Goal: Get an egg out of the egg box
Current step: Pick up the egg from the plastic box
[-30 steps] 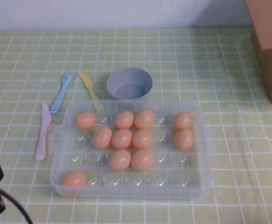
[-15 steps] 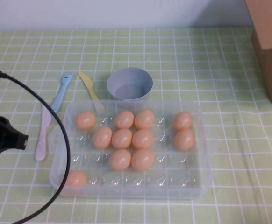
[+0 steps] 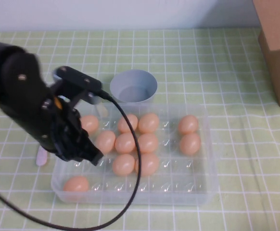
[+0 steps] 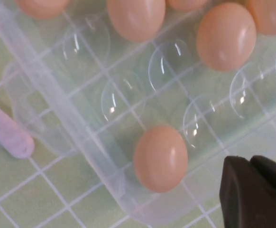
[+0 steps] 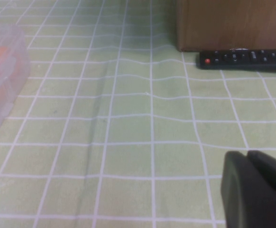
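While the left arm hangs over the left part of the egg box (image 3: 205,149), its left gripper (image 3: 94,159) sits low above the cups with the jaws clenched on nothing. Nearest those jaws is the lone egg (image 4: 160,158) in the box's near-left corner cup, just beside the box wall and apart from the gripper. Ten more peach-orange eggs lie in the box, most grouped around its middle and two toward its right side. Just beyond the far edge of the box stands a grey-blue bowl (image 3: 133,86), and a pink plastic knife (image 4: 7,133) lies on the green checked bench just outside the box's left tab. Off to the right of the box, the right gripper (image 5: 256,190) rests near the bench, jaws pressed together and empty, with a black remote control (image 5: 244,58) and a cardboard box (image 3: 279,45) beyond it.
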You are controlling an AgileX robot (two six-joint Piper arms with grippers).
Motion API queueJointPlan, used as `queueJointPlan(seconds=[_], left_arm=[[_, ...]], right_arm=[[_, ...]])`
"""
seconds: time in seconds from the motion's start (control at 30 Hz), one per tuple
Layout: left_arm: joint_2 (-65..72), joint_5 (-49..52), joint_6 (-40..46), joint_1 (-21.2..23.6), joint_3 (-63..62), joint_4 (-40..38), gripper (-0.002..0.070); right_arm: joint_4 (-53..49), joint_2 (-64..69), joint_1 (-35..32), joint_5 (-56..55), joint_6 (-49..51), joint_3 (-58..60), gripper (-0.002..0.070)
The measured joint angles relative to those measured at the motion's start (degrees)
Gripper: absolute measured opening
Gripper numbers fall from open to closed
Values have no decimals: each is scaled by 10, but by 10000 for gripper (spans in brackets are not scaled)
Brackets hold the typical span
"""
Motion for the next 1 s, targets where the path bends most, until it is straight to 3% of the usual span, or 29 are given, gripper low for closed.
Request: queueJointPlan(seconds=[0.17,0.47,0.6,0.7,0.77,0.87,1.0], left_arm=[[74,29,-15,-31,-48,28,-5],[150,45,-7,-34,-111,39,17],[170,64,3,-34,-113,43,158],[180,65,-2,-34,-113,46,370],[183,66,-14,-34,-113,54,461],[192,66,-27,-34,-113,68,515],[205,58,-43,-34,-113,79,530]], right_arm=[[0,0,0,0,0,0,-17],[0,0,0,0,0,0,-17],[0,0,0,0,0,0,-17],[0,0,0,0,0,0,-17],[0,0,0,0,0,0,-17],[0,0,0,0,0,0,-17],[0,0,0,0,0,0,-17]])
